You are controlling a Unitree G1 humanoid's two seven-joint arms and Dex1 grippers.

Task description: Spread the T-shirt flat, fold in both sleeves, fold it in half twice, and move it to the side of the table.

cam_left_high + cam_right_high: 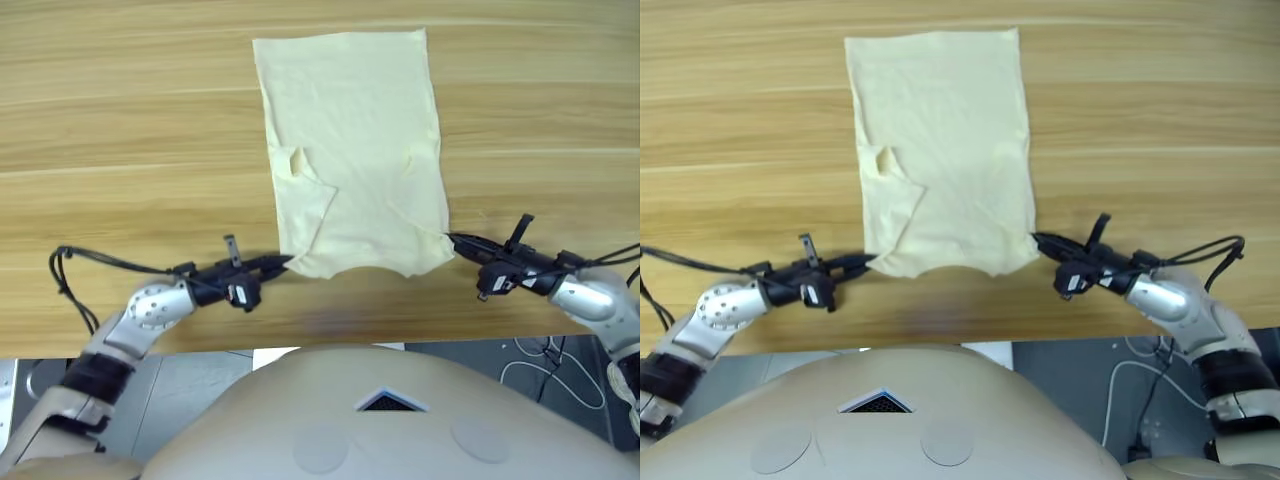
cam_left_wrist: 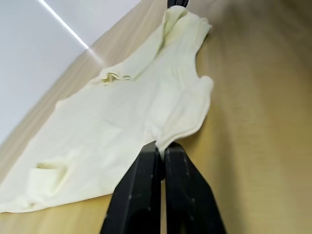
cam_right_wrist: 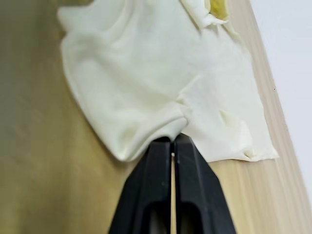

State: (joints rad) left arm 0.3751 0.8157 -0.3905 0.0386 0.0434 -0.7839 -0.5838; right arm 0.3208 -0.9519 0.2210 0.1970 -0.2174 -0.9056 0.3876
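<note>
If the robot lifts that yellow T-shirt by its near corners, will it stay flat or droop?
Probably droop: the T-shirt is thin cloth, bunched where the jaws pinch it. It looks light, so two small pinches should likely carry it. Pushed across the table, it would sooner crumple than slide, and the folded-in sleeves may fall open.
</note>
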